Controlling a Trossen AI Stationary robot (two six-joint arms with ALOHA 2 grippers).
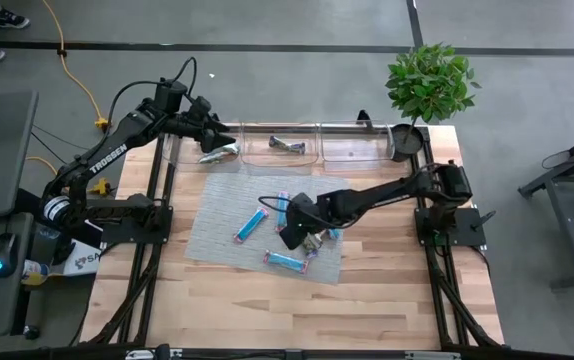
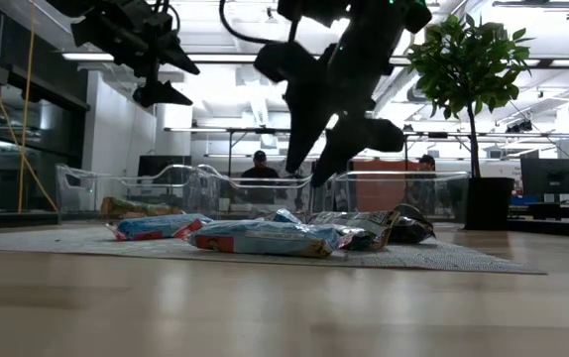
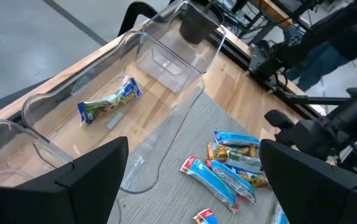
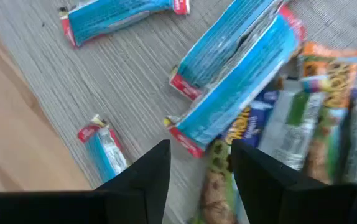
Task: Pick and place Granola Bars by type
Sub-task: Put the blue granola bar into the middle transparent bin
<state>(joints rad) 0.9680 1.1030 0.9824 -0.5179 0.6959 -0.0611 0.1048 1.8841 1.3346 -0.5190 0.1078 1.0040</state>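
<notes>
Your right gripper (image 1: 289, 238), fingers apart and empty, hangs over the crowded pile of shiny blue granola bars (image 1: 312, 240) mid-mat, their long axes pointing roughly the same way, while your wide-open left gripper (image 1: 229, 141) hovers above the clear bins' (image 1: 347, 152) rim.

Most of the bars (image 1: 289, 232) lie flat on the grey mat (image 1: 217, 225): bright blue ones with red ends scattered singly, one (image 1: 251, 226) slanted, another (image 1: 287, 261) near the mat's front edge, and a heap (image 4: 303, 118) of blue and yellow-green wrappers overlapping. One green-blue bar (image 3: 109, 102) lies in a clear bin (image 3: 73, 99); a dark one (image 1: 288, 144) lies in the middle bin (image 1: 312, 158).
</notes>
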